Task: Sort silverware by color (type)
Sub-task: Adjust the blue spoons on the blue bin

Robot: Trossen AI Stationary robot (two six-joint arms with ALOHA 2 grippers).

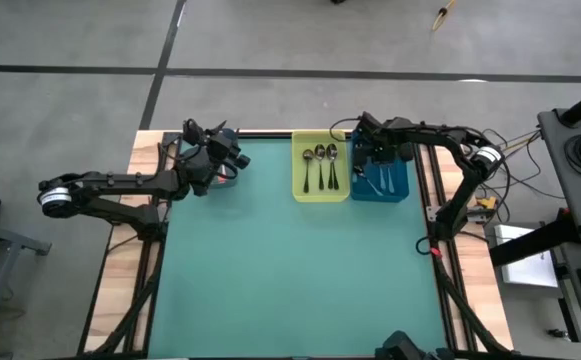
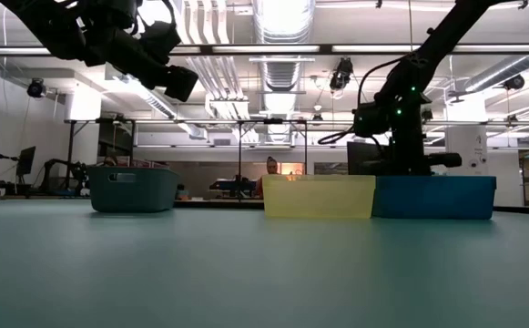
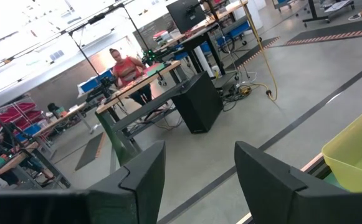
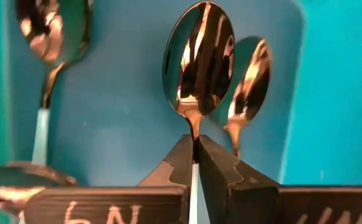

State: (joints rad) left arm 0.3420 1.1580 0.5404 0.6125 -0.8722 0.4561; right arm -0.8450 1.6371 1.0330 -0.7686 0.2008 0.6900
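My right gripper [image 4: 195,146] reaches down into the blue tray [image 1: 398,185] at the table's far right and is shut on a spoon [image 4: 199,59] with a shiny bowl and a pale handle. More spoons [image 4: 47,37] lie on the blue tray's floor around it. The yellow tray [image 1: 299,165] beside it holds four dark-handled spoons [image 1: 319,165]. My left gripper [image 3: 199,155] stands open and level above the table's far left, over a dark bin [image 2: 133,189], with nothing between its fingers. My right gripper pinches the spoon's neck [image 4: 194,129], just below the bowl, between its two fingertips. The fingers come from above, pointing steeply down. The pale handle runs back between them and the bowl sticks out past the tips. Whether the spoon is clear of the tray floor I cannot tell.
The two trays stand side by side against the table's far edge, and the dark bin sits at the far left. The green table top [image 1: 290,270] stretches toward the near edge. A person [image 3: 126,65] sits at a bench in the room beyond.
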